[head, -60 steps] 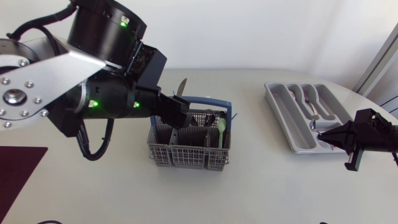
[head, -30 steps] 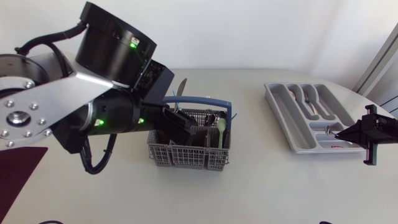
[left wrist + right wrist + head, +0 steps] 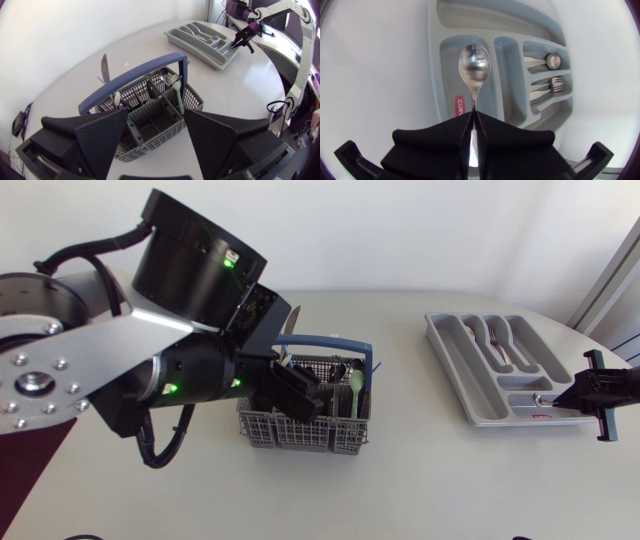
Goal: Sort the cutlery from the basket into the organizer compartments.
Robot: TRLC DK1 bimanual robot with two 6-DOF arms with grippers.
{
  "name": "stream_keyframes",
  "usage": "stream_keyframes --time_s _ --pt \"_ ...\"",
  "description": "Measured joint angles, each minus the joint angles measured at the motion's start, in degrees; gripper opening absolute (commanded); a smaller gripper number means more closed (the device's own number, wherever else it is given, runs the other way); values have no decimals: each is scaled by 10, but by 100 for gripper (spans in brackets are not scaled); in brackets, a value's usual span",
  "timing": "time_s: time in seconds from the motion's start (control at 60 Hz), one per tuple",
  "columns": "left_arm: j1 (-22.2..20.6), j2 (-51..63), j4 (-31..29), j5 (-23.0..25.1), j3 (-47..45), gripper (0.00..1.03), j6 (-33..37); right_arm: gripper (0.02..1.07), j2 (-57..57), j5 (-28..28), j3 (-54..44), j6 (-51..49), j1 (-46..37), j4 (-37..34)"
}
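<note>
With fingers spread, the left gripper is hovering over the grey lattice basket, risking snagging its blue handle on descent. The right gripper is pinching a shiny steel spoon over the grey plastic organizer tray; released skewed, the spoon is risking straddling a divider.

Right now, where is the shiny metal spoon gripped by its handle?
Right wrist view: the spoon sticks out of my right gripper, its bowl over the grey plastic organizer's end compartment, at the table's right side.
</note>
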Motion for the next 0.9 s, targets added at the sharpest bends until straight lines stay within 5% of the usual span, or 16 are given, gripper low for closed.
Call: stream_keyframes --time_s 0.4,0.683,0.9 --pt "0 -1 -2 -4 -10 81 9 45 2 46 -27 -8 11 50" --pt "7 -32 -6 -6 -39 83 29 48 -63 15 -76 2 11 61" --pt "88 -71 -9 -7 -73 83 58 48 -259 -49 -172 54 56 13"
